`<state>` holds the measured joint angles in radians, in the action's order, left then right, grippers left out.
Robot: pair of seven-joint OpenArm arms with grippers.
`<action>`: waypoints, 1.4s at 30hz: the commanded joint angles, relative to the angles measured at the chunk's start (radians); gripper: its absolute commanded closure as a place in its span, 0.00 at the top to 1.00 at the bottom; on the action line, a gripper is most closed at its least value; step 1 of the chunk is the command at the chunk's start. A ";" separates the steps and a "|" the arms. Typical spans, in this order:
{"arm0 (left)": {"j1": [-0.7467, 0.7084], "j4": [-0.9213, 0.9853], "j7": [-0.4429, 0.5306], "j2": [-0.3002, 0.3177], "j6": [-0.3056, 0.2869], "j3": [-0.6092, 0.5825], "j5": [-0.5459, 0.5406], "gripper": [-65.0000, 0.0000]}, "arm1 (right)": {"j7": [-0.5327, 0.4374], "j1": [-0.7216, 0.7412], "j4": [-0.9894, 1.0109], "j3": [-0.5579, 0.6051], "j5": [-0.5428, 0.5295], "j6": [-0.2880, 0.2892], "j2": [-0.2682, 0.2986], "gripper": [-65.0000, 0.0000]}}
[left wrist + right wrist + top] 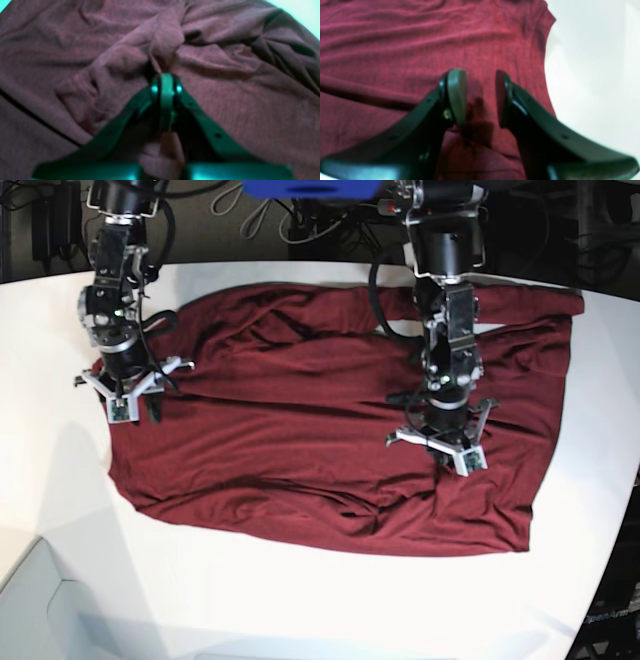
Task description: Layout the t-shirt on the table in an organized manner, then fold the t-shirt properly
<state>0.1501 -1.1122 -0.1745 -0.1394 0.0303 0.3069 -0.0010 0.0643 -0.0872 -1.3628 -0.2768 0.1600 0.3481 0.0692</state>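
The dark maroon t-shirt (300, 440) lies spread and wrinkled across the white table (300, 600). My left gripper (440, 463) is down on the shirt's right half. In the left wrist view this gripper (166, 81) is shut, and a ridge of the t-shirt (237, 100) bunches up into its tips, with creases fanning out from them. My right gripper (130, 412) stands at the shirt's left edge. In the right wrist view it (480, 96) is open just above the t-shirt (395, 50), with nothing between its fingers and bare table (595, 75) beside it.
Dark cables and equipment (300, 220) crowd the back edge of the table, along with a blue object (310, 188). The table's curved front edge runs along the lower left, with a pale lower surface (40, 610) beyond it. White tabletop shows in front of the shirt.
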 commanded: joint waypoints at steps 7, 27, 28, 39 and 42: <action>0.061 -0.029 0.028 0.002 0.001 0.004 0.000 0.01 | -0.027 0.011 -0.016 0.000 -0.006 -0.001 0.010 0.27; 0.771 0.536 0.068 0.168 -0.003 -0.001 0.002 0.01 | -0.027 0.005 -0.020 -0.002 -0.006 -0.001 0.051 0.27; 0.808 0.597 0.100 0.169 -0.003 -0.001 0.002 0.01 | -0.027 0.005 -0.020 -0.002 -0.006 -0.001 0.051 0.27; 0.991 0.792 0.215 0.183 0.003 -0.001 0.002 0.01 | -0.027 0.005 -0.022 -0.002 -0.006 -0.001 0.051 0.27; 1.023 0.795 0.217 0.194 0.003 0.002 0.002 0.01 | -0.027 0.004 -0.022 -0.002 -0.006 -0.001 0.051 0.27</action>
<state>1.1206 -0.3008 0.0055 0.0498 0.0345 0.3088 -0.0010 0.0639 -0.0948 -1.3632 -0.2745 0.1600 0.3481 0.1127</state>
